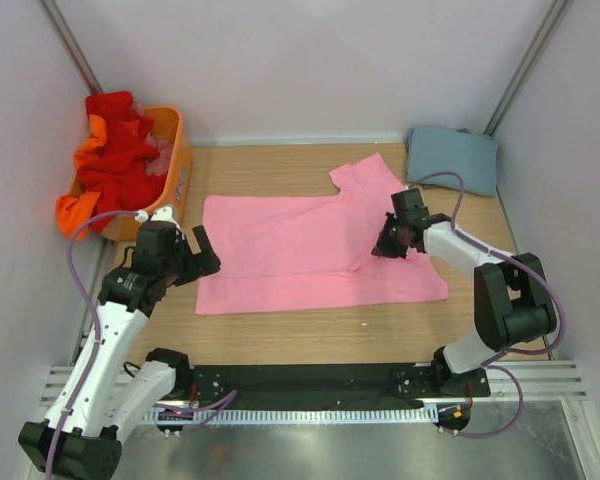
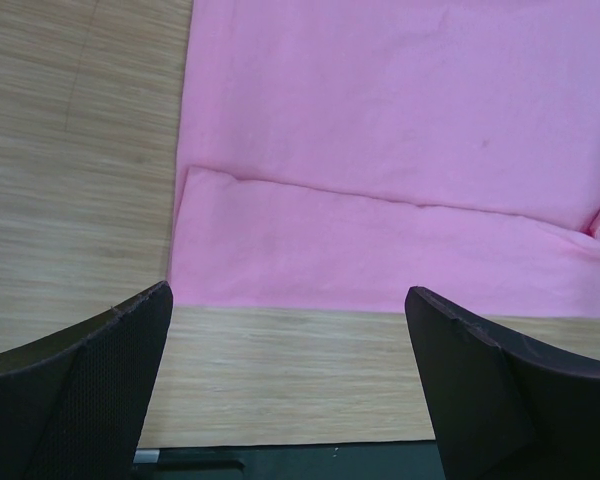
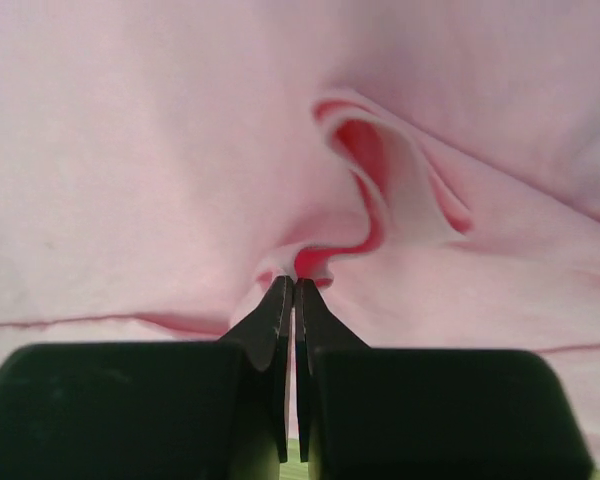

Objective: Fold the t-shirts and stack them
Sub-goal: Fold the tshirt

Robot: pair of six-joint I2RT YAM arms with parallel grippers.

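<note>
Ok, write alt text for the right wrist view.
The right gripper is pinched shut on a raised fold of the pink t-shirt, which fills nearly the whole view. The cloth puckers into a curled ridge just ahead of it.

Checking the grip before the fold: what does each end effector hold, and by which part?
The right end effector pinches a raised wrinkle of the pink t-shirt, in its right half. The left end effector is open, holding nothing.

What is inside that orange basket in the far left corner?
A heap of red t-shirts fills the orange basket, with an orange t-shirt spilling over its rim. Whatever lies beneath the heap is covered.
</note>
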